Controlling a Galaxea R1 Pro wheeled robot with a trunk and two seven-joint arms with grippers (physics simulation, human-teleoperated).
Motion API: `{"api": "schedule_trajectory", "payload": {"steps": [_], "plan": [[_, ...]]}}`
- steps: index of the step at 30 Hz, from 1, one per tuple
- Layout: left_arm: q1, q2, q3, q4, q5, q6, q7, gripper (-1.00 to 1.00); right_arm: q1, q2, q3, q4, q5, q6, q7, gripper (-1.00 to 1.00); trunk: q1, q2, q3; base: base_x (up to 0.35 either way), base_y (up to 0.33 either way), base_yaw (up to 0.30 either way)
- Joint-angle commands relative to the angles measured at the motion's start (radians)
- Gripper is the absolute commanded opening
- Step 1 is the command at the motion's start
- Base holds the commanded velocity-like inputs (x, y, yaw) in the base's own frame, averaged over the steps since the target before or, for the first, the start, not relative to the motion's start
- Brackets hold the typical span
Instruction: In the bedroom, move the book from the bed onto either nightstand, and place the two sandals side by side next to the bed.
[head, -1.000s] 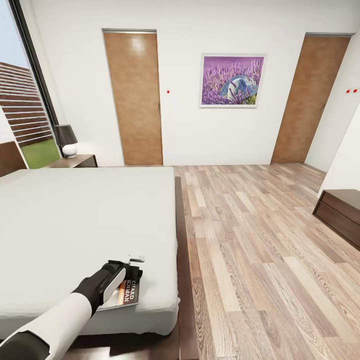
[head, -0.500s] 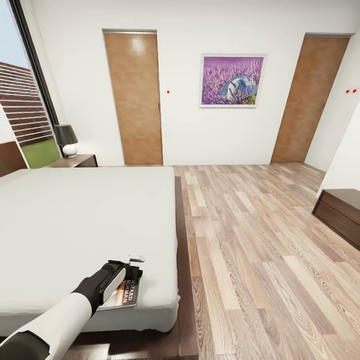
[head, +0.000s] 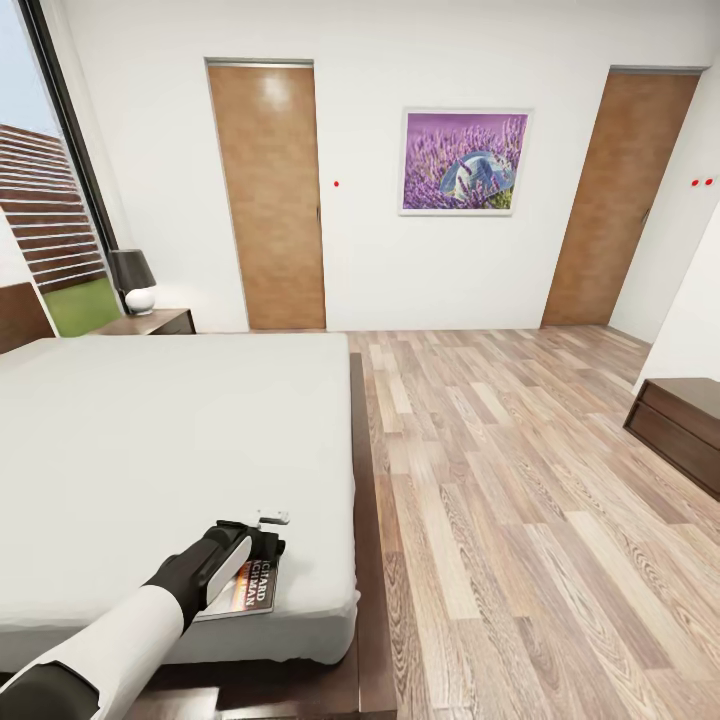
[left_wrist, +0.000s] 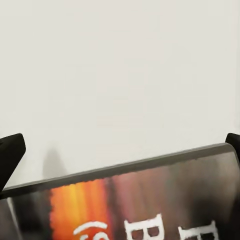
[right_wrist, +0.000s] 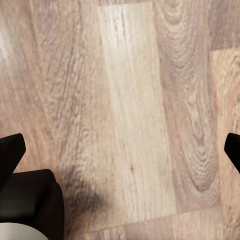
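Paperback (head: 250, 588) is straddled by the wide-open left gripper (head: 262, 545) at the bed's (head: 150, 440) near right corner, while the right gripper (right_wrist: 120, 150), also spread wide, is hung over floorboards (right_wrist: 125, 100).

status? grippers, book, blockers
Left gripper open, straddling book at mattress corner of bed. Right gripper open over floor. Nothing blocking.

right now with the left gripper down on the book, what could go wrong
1. The book lies near the mattress corner of the bed; a nudge from the left gripper might push it over the edge onto the floor.
2. In the left wrist view the fingertips sit wide apart over the thin, flat cover, so closing may slip or pinch the mattress.
3. The nightstand carries a lamp, which the book is too far away to knock.
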Motion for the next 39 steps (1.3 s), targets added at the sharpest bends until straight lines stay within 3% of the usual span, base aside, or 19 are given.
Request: {"api": "schedule_trajectory", "payload": {"steps": [1, 39], "plan": [[0.000, 0.001, -0.008, -0.001, 0.014, 0.004, 0.008, 1.00, -0.001, 0.000, -0.007, 0.001, -0.003, -0.004, 0.007, 1.00, 0.000, 0.000, -0.001, 0.000, 0.000, 0.000], [0.000, 0.001, -0.008, -0.002, 0.014, 0.003, 0.008, 1.00, -0.001, 0.001, -0.007, 0.002, -0.003, -0.004, 0.007, 1.00, 0.000, 0.000, -0.001, -0.014, 0.000, 0.000]]}}
